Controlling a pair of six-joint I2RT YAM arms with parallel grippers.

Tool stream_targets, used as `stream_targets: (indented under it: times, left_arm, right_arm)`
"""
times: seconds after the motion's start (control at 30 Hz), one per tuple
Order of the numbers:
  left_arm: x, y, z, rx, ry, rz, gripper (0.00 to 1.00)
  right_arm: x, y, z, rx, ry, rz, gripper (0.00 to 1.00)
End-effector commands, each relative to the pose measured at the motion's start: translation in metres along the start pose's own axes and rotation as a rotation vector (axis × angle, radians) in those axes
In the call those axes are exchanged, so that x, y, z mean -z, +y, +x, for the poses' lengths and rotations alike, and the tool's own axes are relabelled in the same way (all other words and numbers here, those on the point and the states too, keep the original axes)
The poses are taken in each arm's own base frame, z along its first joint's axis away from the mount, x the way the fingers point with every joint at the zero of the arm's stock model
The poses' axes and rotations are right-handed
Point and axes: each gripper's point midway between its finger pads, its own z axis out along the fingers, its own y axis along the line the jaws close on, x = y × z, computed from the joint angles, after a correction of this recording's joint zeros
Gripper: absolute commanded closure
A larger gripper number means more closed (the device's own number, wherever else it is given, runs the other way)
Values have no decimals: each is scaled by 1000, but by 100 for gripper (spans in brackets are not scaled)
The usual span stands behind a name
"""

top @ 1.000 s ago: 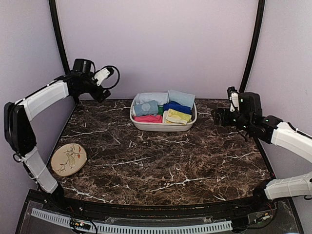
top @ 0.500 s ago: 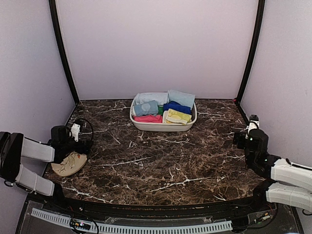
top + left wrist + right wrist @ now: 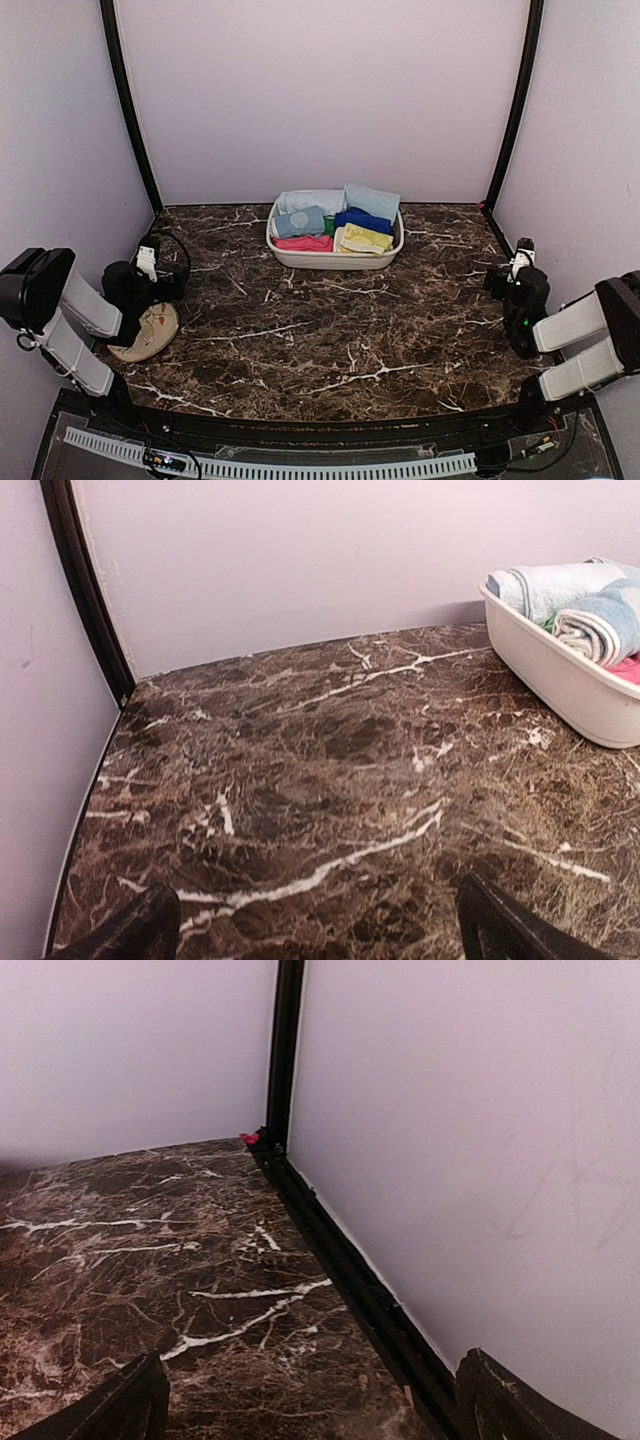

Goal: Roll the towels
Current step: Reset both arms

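The pale blue towel [image 3: 312,201] and spotted blue towel [image 3: 299,222] lie rolled in the white basin [image 3: 335,262]. The left gripper [image 3: 325,925] and right gripper [image 3: 320,1405] are spread, empty and well apart from it. Rolling looks done, so parking the 2 arms low suits.

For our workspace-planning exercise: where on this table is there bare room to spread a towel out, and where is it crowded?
The widest bare marble lies between the basin at the back and the near edge, with the plate on its left. Crowded: the basin, packed with rolled towels, and the left edge around the plate.
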Motion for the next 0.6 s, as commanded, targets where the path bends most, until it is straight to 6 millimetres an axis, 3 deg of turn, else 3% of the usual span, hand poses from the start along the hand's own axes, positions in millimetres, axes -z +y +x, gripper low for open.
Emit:
stream_targets:
  times: [0.0, 0.07, 0.23, 0.57]
  left_arm:
    - [17, 6, -21, 5, -136, -42, 1]
    - [13, 5, -23, -1, -142, -33, 1]
    - [0, 18, -18, 34, -76, -87, 1]
    - [-1, 18, -16, 36, -68, -90, 1]
  right_arm:
    - [-17, 33, -42, -38, -156, -191, 0]
    - [-24, 43, -33, -14, -148, -251, 0]
    - [-41, 28, -20, -91, -84, -226, 0]
    - [-41, 29, -24, -94, -104, -241, 0]
